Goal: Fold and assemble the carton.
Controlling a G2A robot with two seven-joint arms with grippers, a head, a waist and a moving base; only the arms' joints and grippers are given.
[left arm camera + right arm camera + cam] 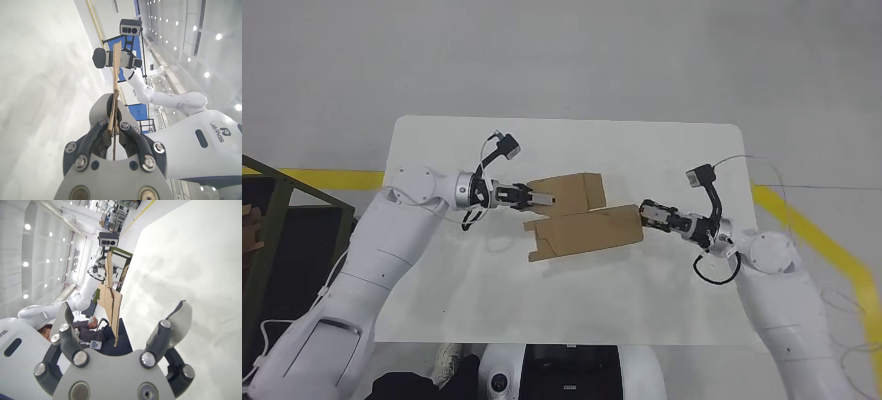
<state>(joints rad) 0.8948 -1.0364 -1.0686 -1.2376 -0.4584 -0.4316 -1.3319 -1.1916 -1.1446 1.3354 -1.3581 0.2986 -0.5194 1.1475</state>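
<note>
Carton (577, 215): judged light, and stiff only within each panel. It would likely hinge at the scored creases and sag if carried from one end. Corrugated board dents easily, so a moderate pinch on a flat panel edge, away from any crease, looked the best hold (a second hold belongs at the free end, opposite the first).

Appearance: plain brown and flattened, with two long panels stepped against each other, notched flaps at the ends and a slit along one crease.

Position: over the middle of the white surface (442, 280), apparently lifted clear of it, face roughly level.

Left gripper (113, 108): jaws clamped on the carton's end nearest that arm.

Right gripper (123, 308): jaws apart, astride the opposite end, with the board's edge between them and touching neither.
</note>
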